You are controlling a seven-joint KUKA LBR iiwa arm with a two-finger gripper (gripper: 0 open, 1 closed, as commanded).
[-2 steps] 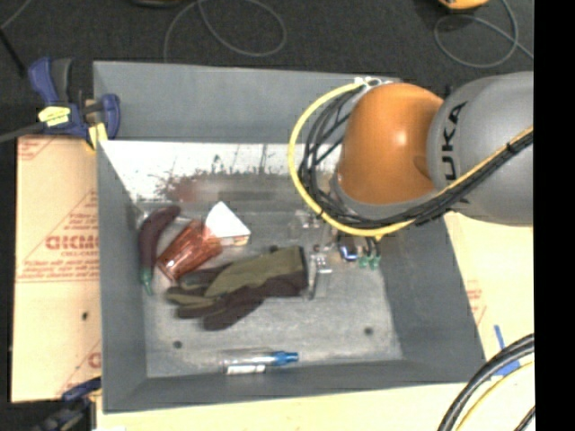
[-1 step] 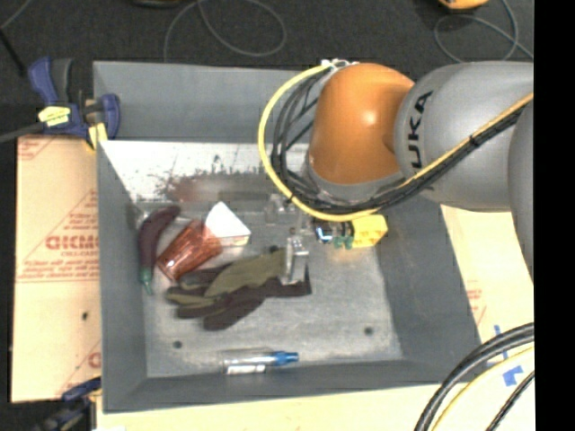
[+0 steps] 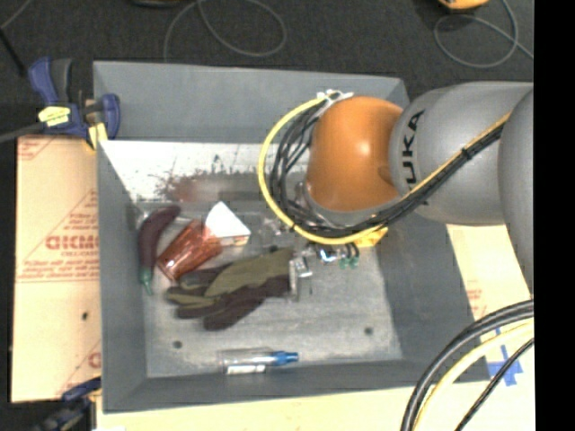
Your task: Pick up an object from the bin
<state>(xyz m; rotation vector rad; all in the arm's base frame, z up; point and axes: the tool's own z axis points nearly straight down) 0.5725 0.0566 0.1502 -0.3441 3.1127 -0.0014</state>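
My gripper (image 3: 303,274) pokes out from under the arm's orange cover at the middle of the bin, right at the right-hand end of an olive and dark brown glove (image 3: 229,285) that lies flat across the floor. Just up and left of the glove lie a red-brown packet (image 3: 188,250) and a white box with an orange edge (image 3: 227,223). Whether the gripper touches the glove is hidden by the arm.
A purple toy eggplant (image 3: 153,234) lies by the left wall. A clear pen with a blue cap (image 3: 259,362) lies near the front wall. The arm and its cables cover the bin's right and back middle.
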